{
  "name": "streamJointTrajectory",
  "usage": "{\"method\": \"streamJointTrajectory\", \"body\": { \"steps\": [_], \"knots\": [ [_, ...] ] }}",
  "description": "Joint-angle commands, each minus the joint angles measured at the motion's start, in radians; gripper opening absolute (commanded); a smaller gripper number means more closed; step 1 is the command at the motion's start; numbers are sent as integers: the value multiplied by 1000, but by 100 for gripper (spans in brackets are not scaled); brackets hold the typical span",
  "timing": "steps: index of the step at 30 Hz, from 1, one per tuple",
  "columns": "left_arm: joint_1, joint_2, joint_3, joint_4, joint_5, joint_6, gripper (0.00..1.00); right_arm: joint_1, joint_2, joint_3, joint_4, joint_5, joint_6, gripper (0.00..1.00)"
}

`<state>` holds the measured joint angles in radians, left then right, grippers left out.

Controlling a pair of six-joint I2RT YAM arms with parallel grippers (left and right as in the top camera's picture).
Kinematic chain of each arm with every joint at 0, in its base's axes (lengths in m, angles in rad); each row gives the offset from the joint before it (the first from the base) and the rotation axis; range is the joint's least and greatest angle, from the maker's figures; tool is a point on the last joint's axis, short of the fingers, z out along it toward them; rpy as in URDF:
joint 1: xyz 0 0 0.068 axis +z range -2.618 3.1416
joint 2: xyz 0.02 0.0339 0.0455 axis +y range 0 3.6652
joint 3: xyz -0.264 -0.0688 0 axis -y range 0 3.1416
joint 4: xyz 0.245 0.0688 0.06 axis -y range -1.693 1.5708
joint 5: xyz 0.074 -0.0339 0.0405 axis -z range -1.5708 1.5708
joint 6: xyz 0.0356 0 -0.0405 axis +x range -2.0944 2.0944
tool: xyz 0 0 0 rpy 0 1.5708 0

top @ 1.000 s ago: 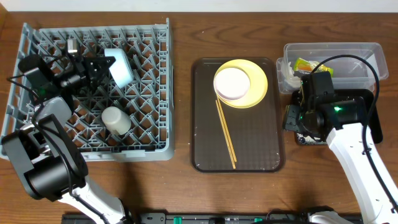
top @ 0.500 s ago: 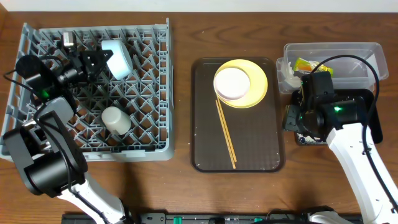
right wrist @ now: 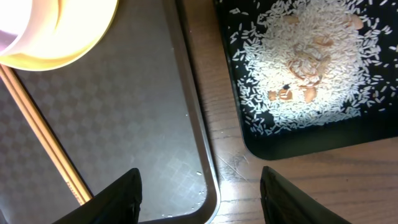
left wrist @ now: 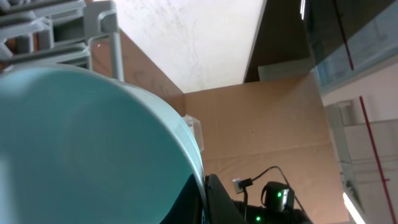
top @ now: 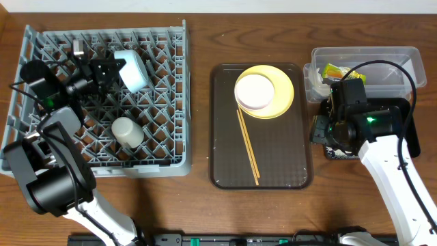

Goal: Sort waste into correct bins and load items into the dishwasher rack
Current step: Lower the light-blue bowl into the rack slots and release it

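L gripper (top: 109, 70) pinches light blue bowl (top: 131, 68) by its rim, over rack (top: 102, 167) upper rows; white cup (top: 127, 131) in rack below. L wrist cam: bowl wall, close up. On brown tray (top: 225, 157): white bowl (top: 255, 91) on yellow plate (top: 283, 92), plus chopsticks (top: 247, 147). Only R wrist cam shows rice (right wrist: 305, 56) in black tray (right wrist: 323, 134); R gripper (right wrist: 202, 199) spread, empty. Far R: wrapper (top: 334, 70) in clear box (top: 389, 58), print too small to read.

Grey lattice rack (top: 160, 130), light blue bowl (top: 131, 70) — yellow plate (top: 282, 96), white rice (right wrist: 298, 68).

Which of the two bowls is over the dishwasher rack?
The light blue bowl, held by the left gripper; the white bowl sits on the yellow plate.
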<state>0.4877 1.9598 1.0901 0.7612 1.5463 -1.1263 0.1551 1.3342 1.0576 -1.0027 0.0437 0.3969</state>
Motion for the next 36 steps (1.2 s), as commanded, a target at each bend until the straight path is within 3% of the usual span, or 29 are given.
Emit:
{"method": "streamJointTrajectory", "body": {
  "steps": [1,18,23,31,36],
  "knots": [
    [0,17,4,-44,13,125,6,-6,-12,8,-1,-11,-13,59],
    [78,19,0,-55,-15,214,7,-6,-12,8,-4,-11,-13,59],
    [99,19,-16,-54,-13,222,13,-6,-12,8,-4,-11,-13,59],
    [135,19,-54,-60,-24,243,41,-6,-12,8,-3,-11,-13,59],
    [135,19,-54,-65,-40,243,75,-6,-12,8,-4,-19,-13,59]
  ]
}}
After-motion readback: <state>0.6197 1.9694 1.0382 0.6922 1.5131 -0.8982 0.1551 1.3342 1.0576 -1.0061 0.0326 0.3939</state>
